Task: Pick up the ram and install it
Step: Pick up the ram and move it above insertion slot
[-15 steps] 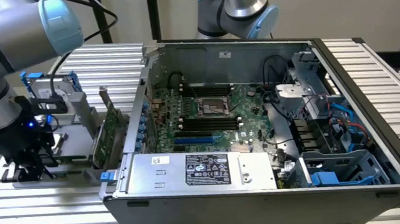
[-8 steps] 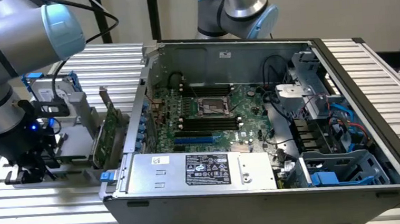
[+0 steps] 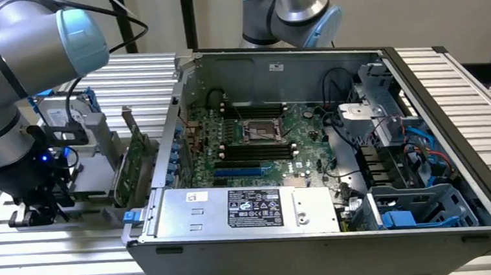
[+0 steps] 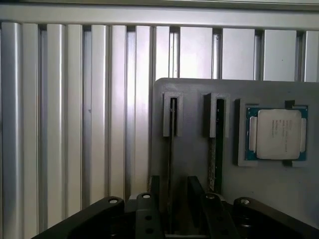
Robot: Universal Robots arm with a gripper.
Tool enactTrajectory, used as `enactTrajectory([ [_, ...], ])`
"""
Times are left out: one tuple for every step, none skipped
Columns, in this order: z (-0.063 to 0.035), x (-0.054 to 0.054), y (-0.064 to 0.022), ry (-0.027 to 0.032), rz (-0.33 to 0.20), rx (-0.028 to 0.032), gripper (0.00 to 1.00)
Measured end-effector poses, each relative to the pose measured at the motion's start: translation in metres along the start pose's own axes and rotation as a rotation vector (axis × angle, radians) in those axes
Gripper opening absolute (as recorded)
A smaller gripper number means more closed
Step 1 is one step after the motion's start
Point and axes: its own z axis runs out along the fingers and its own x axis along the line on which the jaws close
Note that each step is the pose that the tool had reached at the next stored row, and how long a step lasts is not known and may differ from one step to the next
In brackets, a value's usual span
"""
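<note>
gripper (image 4: pixel 174 201): fingers apart, not clamped | ram (image 4: pixel 171 149): on edge in holder (image 4: pixel 192 99) slot, between the fingers, gap either side

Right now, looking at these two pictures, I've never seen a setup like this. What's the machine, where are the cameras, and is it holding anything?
The machine is a robot arm beside an open computer case on a slatted metal table. One picture comes from a camera standing off the arm. The other comes from a camera on its wrist, looking past the gripper. That one shows a grey holder with a processor chip and two thin sticks on edge. The gripper is open and straddles one stick, the ram, without clamping it. A second stick stands in the next slot. Nothing is held.
</note>
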Motion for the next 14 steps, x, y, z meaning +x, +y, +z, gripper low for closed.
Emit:
enactTrajectory([
  [0.0003, 0.0, 0.0, -0.0002, 0.0, 0.0002, 1.0],
  [0.0004, 0.0, 0.0, -0.0001, 0.0, 0.0002, 1.0],
  [0.0006, 0.0, -0.0001, -0.0002, 0.0, 0.0003, 1.0],
  [0.0008, 0.0, -0.0001, -0.0002, 0.0, 0.0004, 1.0],
  [0.0008, 0.0, -0.0002, -0.0002, 0.0, 0.0005, 1.0],
  [0.0009, 0.0, -0.0002, -0.0001, -0.001, 0.0006, 1.0],
  [0.0009, 0.0, -0.0003, -0.0001, -0.001, 0.0007, 1.0],
  [0.001, 0.0, -0.0003, -0.0001, -0.001, 0.0007, 1.0],
  [0.001, 0.0, -0.0004, -0.0002, -0.001, 0.0009, 1.0],
  [0.001, 0.0, -0.0004, -0.0002, -0.001, 0.0008, 1.0],
  [0.0011, 0.0, -0.0004, -0.0002, -0.001, 0.0009, 1.0],
  [0.0011, 0.0, -0.0004, -0.0002, -0.001, 0.0009, 0.0],
  [0.001, 0.0, -0.0004, -0.0002, -0.001, 0.0008, 0.0],
  [0.001, 0.0, -0.0004, -0.0002, -0.001, 0.0009, 0.0],
])
